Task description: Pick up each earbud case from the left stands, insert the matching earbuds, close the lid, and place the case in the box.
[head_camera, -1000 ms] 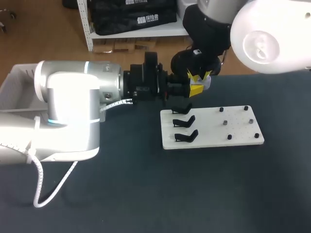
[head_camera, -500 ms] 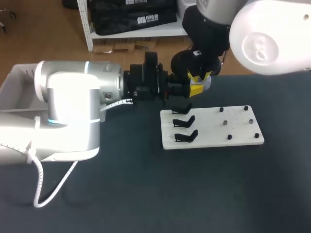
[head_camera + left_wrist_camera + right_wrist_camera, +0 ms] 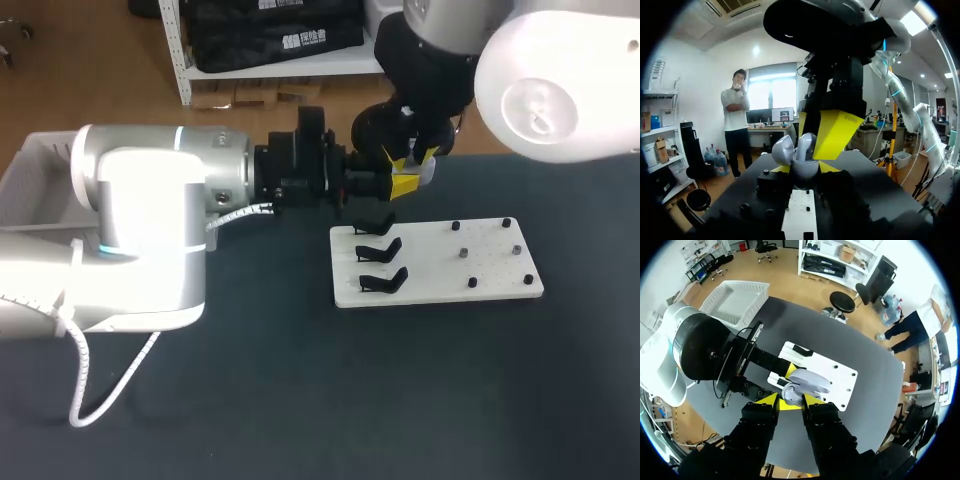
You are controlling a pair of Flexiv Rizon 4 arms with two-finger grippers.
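Holding: the left gripper (image 3: 805,171) pinches the earbud case (image 3: 796,157) from two sides, its yellow tips pressed against the base.
Case position: in the air over the far part of the dark table (image 3: 300,400), just past the far left corner of the board (image 3: 435,270).
Case state: pale grey, with its lid (image 3: 781,149) swung open.
Inside the case: a pale upright piece (image 3: 807,142) stands in the open base; whether it is an earbud cannot be told.
Above the case: the right gripper (image 3: 790,403) comes in from the far right and hangs close over the open case; whether it pinches anything cannot be told.
Left side: the left arm (image 3: 160,190) lies level along the far part of the table.
Board surface: white, flat on the table, right of the middle.
Board's left part: three black stands (image 3: 382,250) in a near-to-far row.
Board's right part: small dark pegs (image 3: 464,253) in pairs.
Far left: a white box (image 3: 35,165), well apart from the case.
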